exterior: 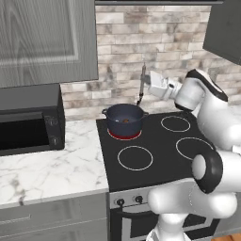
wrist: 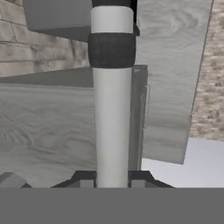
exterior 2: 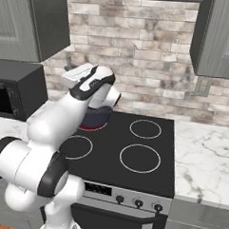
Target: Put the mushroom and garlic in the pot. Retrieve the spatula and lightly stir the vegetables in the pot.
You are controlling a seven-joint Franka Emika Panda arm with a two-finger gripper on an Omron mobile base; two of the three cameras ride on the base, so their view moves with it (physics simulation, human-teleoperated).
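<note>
No words, brand names, numbers or signs can be read anywhere in these views. The black microwave oven (exterior: 29,120) on the white marble table (exterior: 52,169) has a plain front with round knobs that carry no legible marks, and the silver-grey stove front with its row of small dark knobs (exterior 2: 138,202) is too blurred to give any lettering. The grey wood-grain wall cupboards (exterior: 44,40), the pale brick wall (exterior 2: 138,56) and the dark navy-blue round pot (exterior: 124,120) are all bare of labels.
</note>
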